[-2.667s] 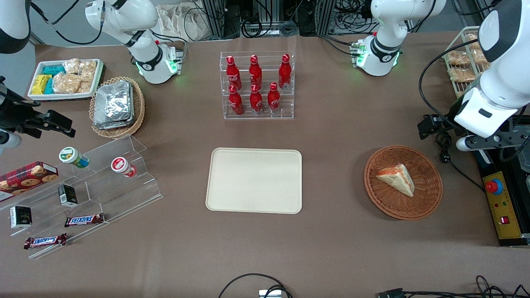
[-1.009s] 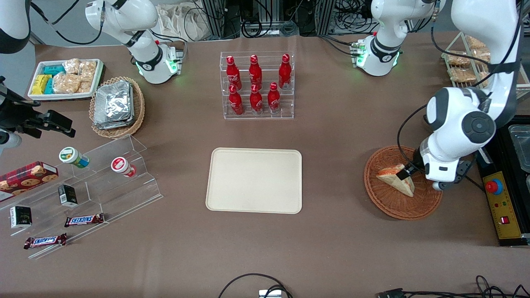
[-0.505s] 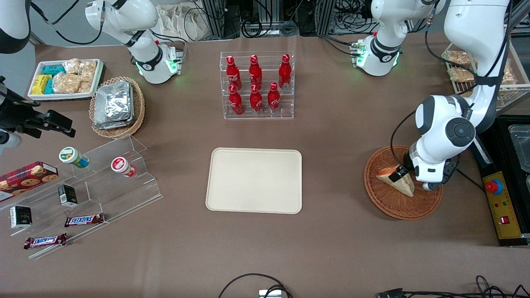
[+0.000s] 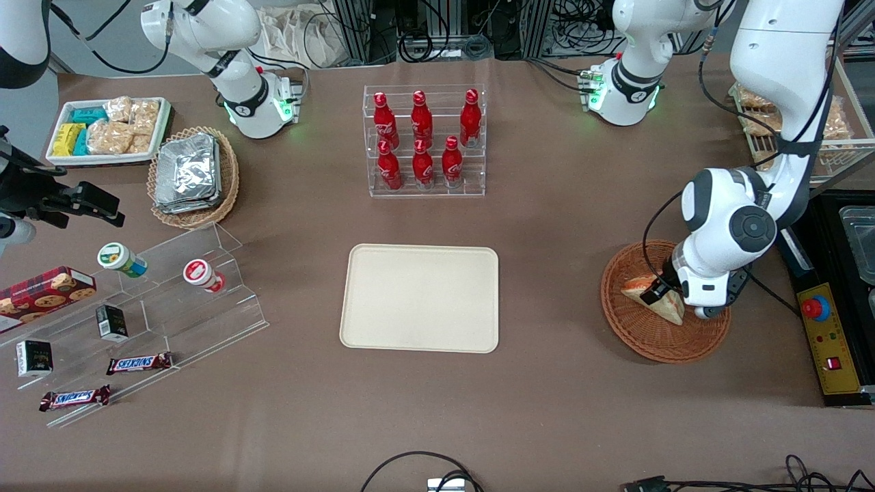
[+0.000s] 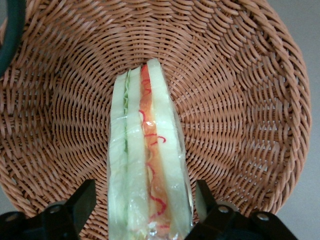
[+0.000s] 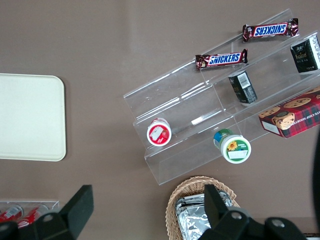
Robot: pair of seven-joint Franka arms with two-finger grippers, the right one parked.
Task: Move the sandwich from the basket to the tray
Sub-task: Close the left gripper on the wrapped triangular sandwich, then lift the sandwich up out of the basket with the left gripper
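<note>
sandwich (image 5: pixel 147 165) in basket (image 5: pixel 240 100) sits between the spread, not-touching fingers of the end effector (image 5: pixel 145 210).

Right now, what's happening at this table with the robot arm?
The working arm has lowered its claw into the round wicker basket, straddling the sandwich. The fingers are open, one on each side of the wedge with a gap, so nothing is gripped yet. The sandwich lies in the basket. The cream tray, where it should go, sits nearer the middle of the table with nothing on it.
</note>
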